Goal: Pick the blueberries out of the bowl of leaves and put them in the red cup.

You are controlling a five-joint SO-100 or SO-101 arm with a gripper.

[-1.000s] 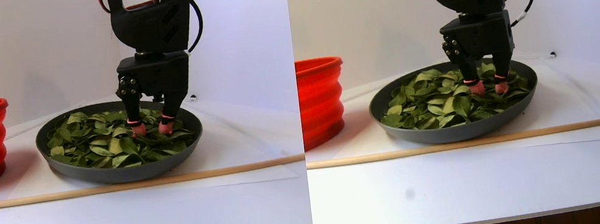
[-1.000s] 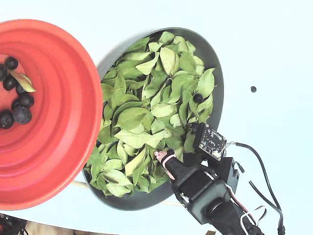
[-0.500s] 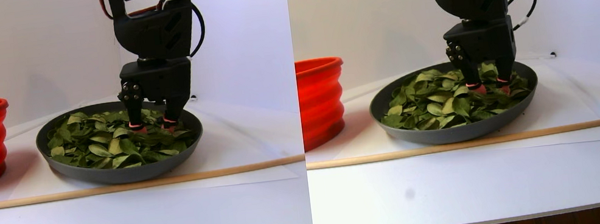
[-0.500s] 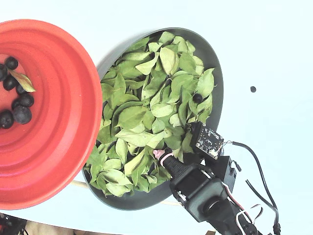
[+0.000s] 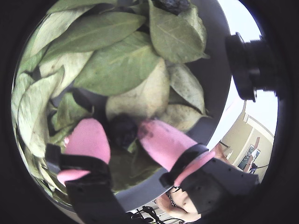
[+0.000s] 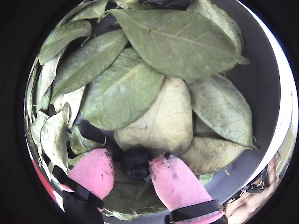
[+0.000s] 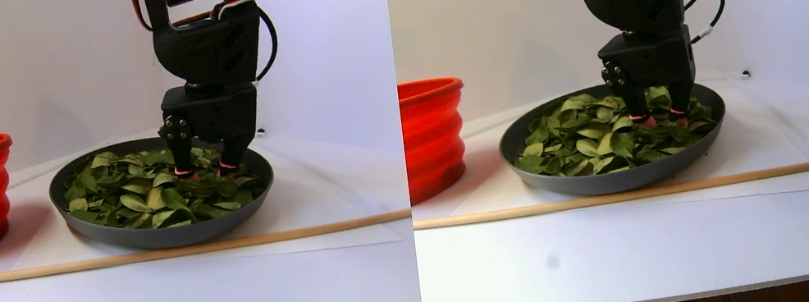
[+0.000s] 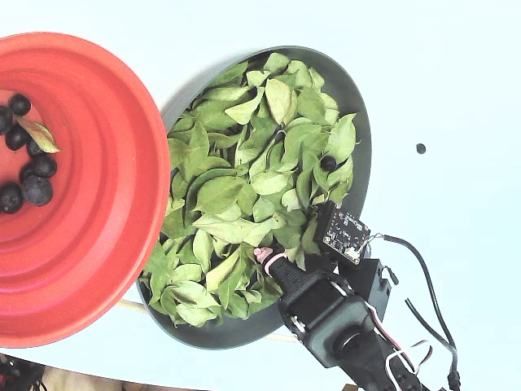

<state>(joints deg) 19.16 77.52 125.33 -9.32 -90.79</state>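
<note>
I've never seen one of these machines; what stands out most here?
A black arm's pink-tipped claw reaches into a dark bowl heaped with green leaves, its tips either side of a dark blueberry. Beside the bowl, a big red cup already holds several berries.

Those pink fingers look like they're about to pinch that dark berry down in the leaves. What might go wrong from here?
The blueberry sits between the pink fingertips with leaves pressed close around it, so the gripper might pinch a leaf along with it; one leaf already lies in the red cup. The berry is round and soft-looking, so it may squirt out sideways or get squashed. Another berry lies half hidden among leaves and may be missed.
</note>
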